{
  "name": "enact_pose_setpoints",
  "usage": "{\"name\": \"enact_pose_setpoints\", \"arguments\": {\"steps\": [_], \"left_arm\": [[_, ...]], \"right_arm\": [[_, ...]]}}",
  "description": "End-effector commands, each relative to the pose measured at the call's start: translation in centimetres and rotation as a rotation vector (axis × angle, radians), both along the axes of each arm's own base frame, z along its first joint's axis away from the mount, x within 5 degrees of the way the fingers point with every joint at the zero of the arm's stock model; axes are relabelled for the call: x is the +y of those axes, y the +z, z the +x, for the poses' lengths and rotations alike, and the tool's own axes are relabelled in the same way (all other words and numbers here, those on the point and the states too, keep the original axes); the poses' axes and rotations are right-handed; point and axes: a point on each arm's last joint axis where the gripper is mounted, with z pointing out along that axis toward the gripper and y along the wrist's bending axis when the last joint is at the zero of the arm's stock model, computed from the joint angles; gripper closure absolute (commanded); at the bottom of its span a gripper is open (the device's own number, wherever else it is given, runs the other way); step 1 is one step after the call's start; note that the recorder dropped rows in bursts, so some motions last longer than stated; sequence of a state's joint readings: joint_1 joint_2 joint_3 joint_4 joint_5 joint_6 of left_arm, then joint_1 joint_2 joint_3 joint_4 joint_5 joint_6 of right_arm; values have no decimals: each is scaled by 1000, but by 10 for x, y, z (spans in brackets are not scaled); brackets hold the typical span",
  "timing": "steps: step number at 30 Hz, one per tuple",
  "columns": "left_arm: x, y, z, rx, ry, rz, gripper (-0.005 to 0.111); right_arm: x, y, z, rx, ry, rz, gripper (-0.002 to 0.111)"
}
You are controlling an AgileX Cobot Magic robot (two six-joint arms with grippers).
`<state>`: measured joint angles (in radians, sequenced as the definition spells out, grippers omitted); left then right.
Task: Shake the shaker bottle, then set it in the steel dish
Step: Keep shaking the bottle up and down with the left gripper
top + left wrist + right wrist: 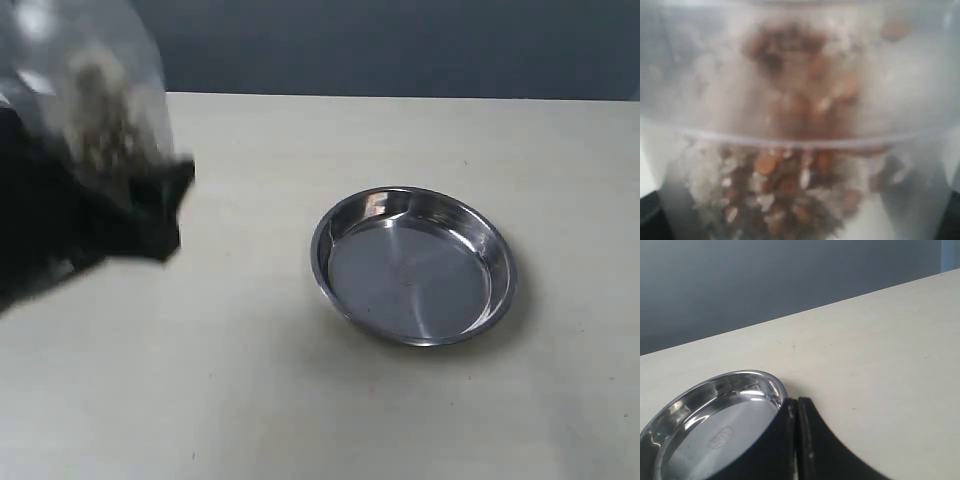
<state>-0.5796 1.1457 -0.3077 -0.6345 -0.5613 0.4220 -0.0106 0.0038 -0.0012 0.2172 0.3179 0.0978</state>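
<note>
The shaker bottle [95, 90], clear frosted plastic with brown granules inside, is held in the air at the far left of the exterior view and is motion-blurred. My left gripper [150, 205] is shut on its body. In the left wrist view the bottle [800, 100] fills the picture, granules scattered inside, with dark fingers [650, 220] showing at its sides. The steel dish [410, 270], round, shiny and empty, lies on the table right of centre, well apart from the bottle. My right gripper [798, 405] is shut on nothing, held above the table, out of the exterior view.
The pale table [300, 410] spreads under everything, with bare surface between the bottle and the dish. A dark grey wall [400, 45] runs behind the table's far edge.
</note>
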Motion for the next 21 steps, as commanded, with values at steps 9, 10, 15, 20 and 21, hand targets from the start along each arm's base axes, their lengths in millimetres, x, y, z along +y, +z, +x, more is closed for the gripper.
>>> {"name": "enact_pose_setpoints", "arguments": {"steps": [9,10,15,20,21], "left_arm": [[2,95,7,-431,39,-55,107],[4,81,14,-296,78,-47,107],[-3,-16,18,151,64,-21,107],[-21,36,12,-213,-105,-50,107],[-21,65,8,-359,-118,-88,107]], "right_arm": [[0,1,0,-13,0,-13,109],[0,1,0,-13,0,-13,109],[0,1,0,-13,0,-13,109],[0,1,0,-13,0,-13,109],[0,1,0,-13,0,-13,109]]}}
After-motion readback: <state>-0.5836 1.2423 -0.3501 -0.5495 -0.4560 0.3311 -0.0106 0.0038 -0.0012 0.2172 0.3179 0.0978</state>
